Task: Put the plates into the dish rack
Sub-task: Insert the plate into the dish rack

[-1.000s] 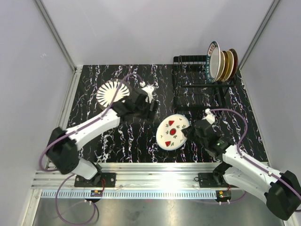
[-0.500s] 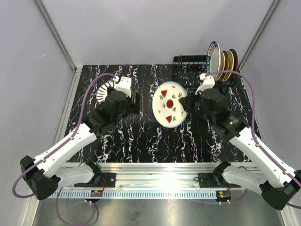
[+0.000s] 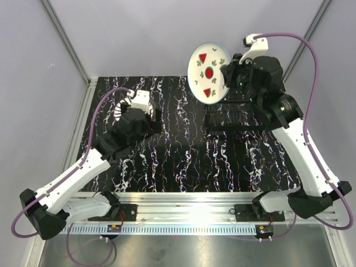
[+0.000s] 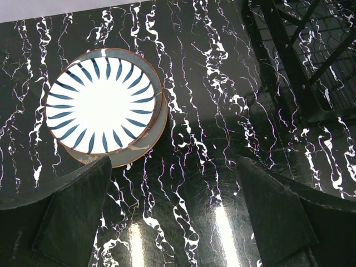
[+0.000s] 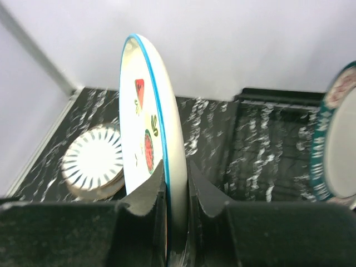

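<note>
Right pincer [image 3: 227, 78]: clamped on the rim of the watermelon plate [image 3: 207, 72] — plate upright, raised above the table [image 3: 178, 161] by the left end of the dish rack [image 3: 233, 118].
Left pincer [image 4: 172, 214]: fingers spread, empty — hovering near the striped plate [image 4: 100, 105].
Striped plate: flat atop another plate, far left.

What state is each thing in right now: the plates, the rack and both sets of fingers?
watermelon plate, held in the air, on edge
right fingers, shut on the watermelon plate
left fingers, open and empty
striped plate, lying flat atop a grey-rimmed plate
teal-rimmed plate, upright in the dish rack
</note>
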